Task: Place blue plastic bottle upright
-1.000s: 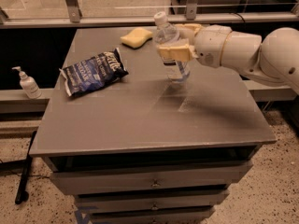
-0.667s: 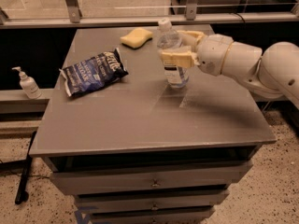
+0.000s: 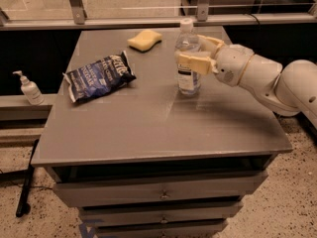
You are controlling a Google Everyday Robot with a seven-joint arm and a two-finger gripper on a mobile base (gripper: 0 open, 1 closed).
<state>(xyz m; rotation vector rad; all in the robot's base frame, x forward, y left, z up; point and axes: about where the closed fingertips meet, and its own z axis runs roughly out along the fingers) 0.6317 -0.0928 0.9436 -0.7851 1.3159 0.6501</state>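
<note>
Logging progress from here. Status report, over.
Gripper shut on blue plastic bottle. Bottle upright, base at the tabletop. Snack bag, sponge well clear.

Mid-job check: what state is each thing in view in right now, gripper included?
blue plastic bottle: upright, cap on, base on the table
gripper: at the bottle's upper body, fingers closed on it
snack bag: lying flat, left of the bottle
sponge: lying flat near the back edge
pump dispenser: upright, off the table's left side
drawers: shut
</note>
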